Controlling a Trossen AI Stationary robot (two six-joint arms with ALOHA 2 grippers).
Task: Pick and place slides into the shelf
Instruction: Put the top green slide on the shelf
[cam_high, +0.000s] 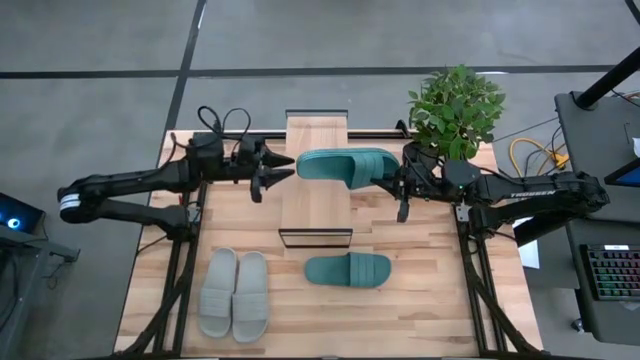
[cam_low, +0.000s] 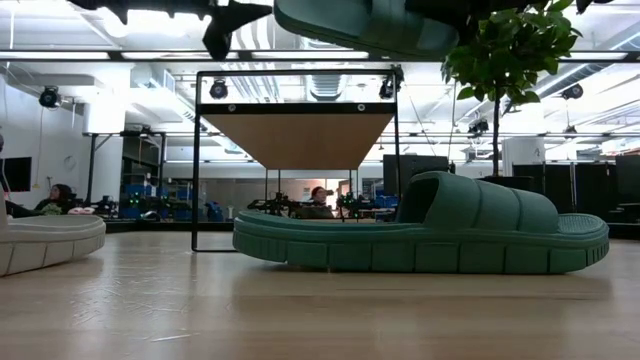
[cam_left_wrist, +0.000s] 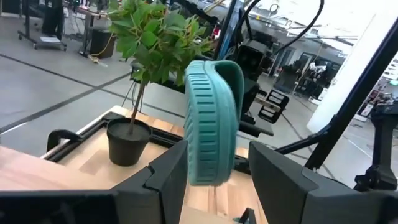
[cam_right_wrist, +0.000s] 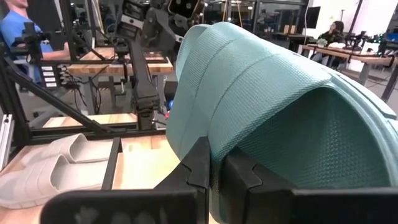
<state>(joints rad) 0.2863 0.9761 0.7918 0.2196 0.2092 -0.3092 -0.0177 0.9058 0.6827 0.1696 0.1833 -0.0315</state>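
A: Holding one teal slide (cam_high: 348, 166) up over the shelf (cam_high: 318, 195) w/ the right tool (cam_high: 402, 187). We see its fingers clamped shut on the strap end of that slide; right wrist view has both dark fingers pinching the teal ribbed strap. Slide is clear of the plank, heel end pointing toward the left arm.

B: Left tool (cam_high: 268, 173)?

A: Hovering at the heel end of the same slide, just beside it, over the shelf's left edge. Fingers (cam_left_wrist: 171, 171) are parted, slide's edge sits in the gap betw them in the left wrist view. We can't tell if they touch it, so not calling it a grip.

B: Other slides?

A: 2nd teal slide (cam_high: 348, 271) lies flat on the desk (cam_high: 420, 310), near the front end of the shelf, a bit right of it. Grey pair (cam_high: 234, 293) sits side by side on the desk, front left, touching each other, well apart from the teal one. Low view has the desk-level teal slide right up close and a grey one at the pic's left edge.

B: Anything else?

A: Potted plant (cam_high: 455, 108) at the back right corner of the desk, just behind the right arm. Ppl seated in the room beyond.
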